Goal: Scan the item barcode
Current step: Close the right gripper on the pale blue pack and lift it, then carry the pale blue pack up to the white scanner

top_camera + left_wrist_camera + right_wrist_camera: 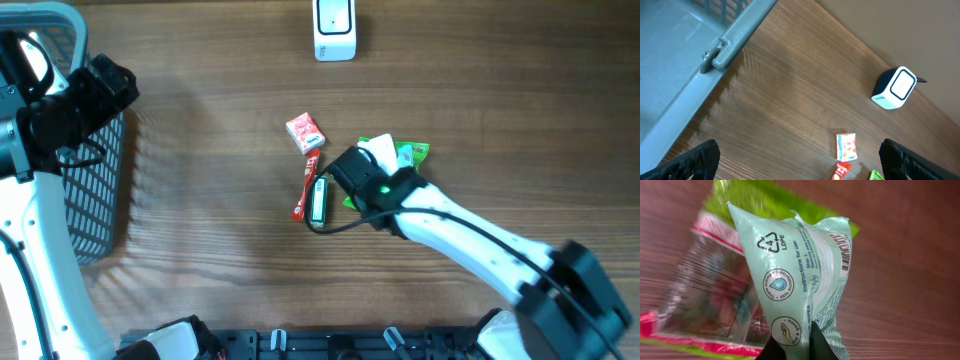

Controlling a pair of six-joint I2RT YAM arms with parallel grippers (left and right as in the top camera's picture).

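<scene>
My right gripper (792,347) is shut on the lower end of a pale green wipes packet (795,270). The packet stands up from the jaws, and its barcode (844,255) shows along its right edge. In the overhead view the right gripper (352,172) sits mid-table over the pile, with the packet (380,150) just beyond it. The white scanner (335,28) stands at the far edge of the table and shows again as the scanner (895,88) in the left wrist view. My left gripper (802,165) is open and holds nothing, up beside the basket (95,190).
A red-and-white small packet (305,132), a red sachet (306,190) and a dark green stick (319,200) lie left of the right gripper. A bright green bag with a clear, red-edged window lies under the wipes. The grey basket (685,55) stands at the far left.
</scene>
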